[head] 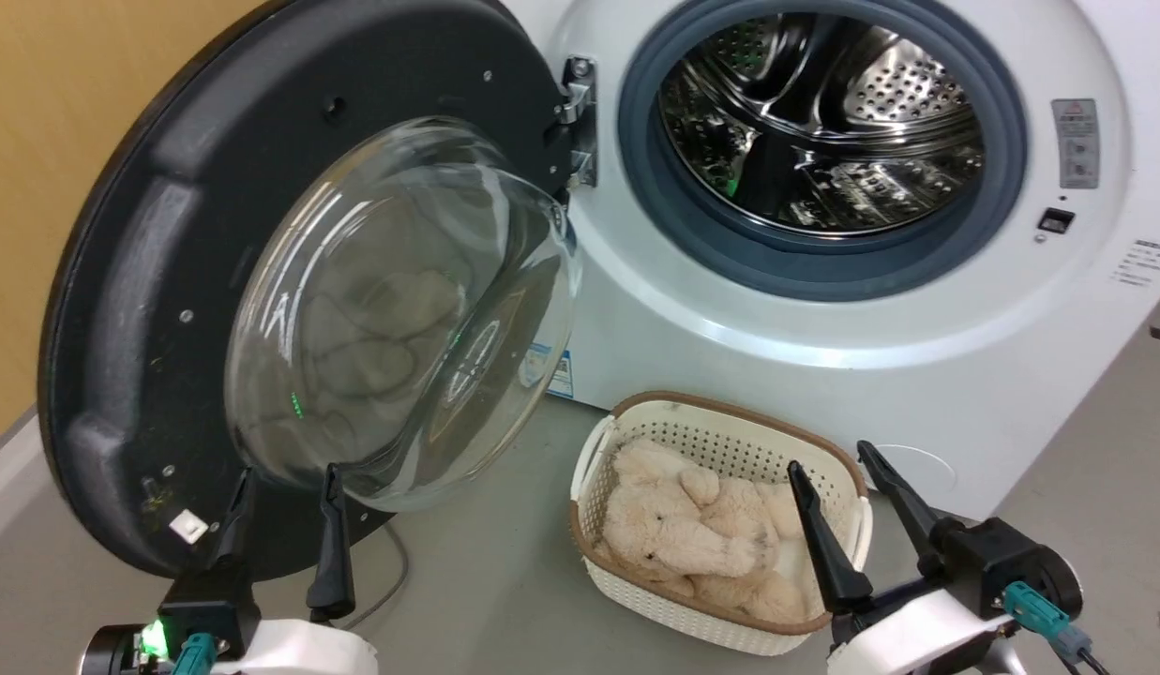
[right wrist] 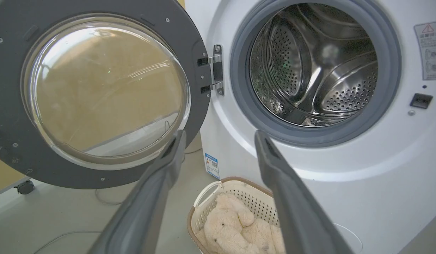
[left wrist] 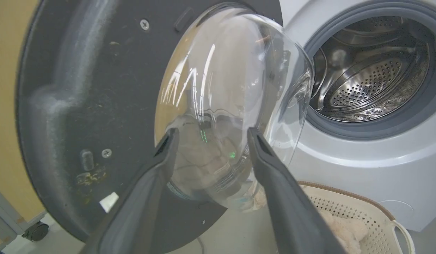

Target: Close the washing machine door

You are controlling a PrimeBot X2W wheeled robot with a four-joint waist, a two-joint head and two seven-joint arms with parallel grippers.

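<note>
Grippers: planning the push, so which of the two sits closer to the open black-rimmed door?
The left gripper: its dark fingers rise right in front of the round black-rimmed washing machine door. The right gripper sits by the cream perforated basket.

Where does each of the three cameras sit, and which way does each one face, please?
Head view: on the head, looking forward and down at the open washing machine door, washing machine and basket; left gripper lower left, right gripper lower right.
Left wrist view: on the left wrist, facing the door's inner side and glass window; its own fingers rise from the bottom.
Right wrist view: on the right wrist, facing the hinge and drum, between its own fingers.
Shared: both wrist views catch the drum and basket.
</note>
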